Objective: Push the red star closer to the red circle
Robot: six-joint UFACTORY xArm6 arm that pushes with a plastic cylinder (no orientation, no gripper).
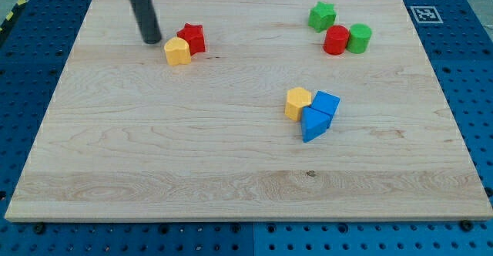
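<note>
The red star lies at the view's upper left, touching a yellow block at its lower left. The red circle stands at the upper right, far to the right of the star. My tip rests on the board just left of the yellow block and the star, a small gap away from both. The dark rod rises from it to the view's top edge.
A green circle touches the red circle's right side and a green star sits above its left. Near the centre, a yellow hexagon, a blue block and a blue triangle cluster together. The wooden board lies on blue pegboard.
</note>
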